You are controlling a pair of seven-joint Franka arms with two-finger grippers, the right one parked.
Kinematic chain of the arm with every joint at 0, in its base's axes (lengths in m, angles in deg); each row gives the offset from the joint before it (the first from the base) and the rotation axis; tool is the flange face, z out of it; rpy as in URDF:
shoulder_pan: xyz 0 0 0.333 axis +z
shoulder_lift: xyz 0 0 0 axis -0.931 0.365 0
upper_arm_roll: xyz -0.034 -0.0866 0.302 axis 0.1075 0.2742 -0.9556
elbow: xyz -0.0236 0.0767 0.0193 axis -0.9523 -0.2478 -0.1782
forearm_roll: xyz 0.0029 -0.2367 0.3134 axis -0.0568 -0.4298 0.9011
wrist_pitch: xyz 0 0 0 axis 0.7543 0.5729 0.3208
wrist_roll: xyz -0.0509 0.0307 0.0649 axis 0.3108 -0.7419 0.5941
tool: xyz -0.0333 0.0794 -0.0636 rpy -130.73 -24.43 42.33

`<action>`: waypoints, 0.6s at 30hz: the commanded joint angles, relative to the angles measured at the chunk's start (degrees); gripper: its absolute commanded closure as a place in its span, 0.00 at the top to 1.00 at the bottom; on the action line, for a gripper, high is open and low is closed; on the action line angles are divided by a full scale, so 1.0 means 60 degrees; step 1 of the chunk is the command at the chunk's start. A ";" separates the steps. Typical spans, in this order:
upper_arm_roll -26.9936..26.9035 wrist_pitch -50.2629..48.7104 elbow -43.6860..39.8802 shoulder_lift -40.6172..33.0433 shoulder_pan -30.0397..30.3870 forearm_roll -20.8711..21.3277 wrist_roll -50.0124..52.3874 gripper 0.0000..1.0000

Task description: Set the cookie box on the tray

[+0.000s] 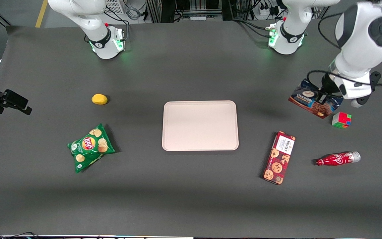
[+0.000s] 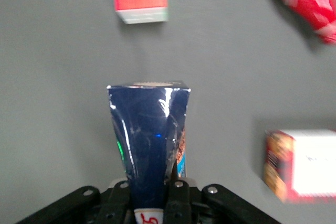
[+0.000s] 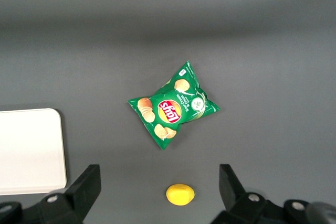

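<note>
grey mat [image 1: 191, 199], claw [image 1: 322, 98] gripping cookie box [image 1: 305, 98]

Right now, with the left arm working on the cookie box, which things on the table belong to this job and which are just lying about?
Part of the job:
- cookie box, gripped in the gripper, toward the working arm's end
- tray, nothing on it

Just lying about:
- red cookie box
- cola bottle, on its side
- puzzle cube
- chips bag
- lemon
</note>
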 commanded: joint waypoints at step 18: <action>0.3216 -0.2228 -0.4868 0.3607 -0.0007 -0.1959 -0.3736 0.06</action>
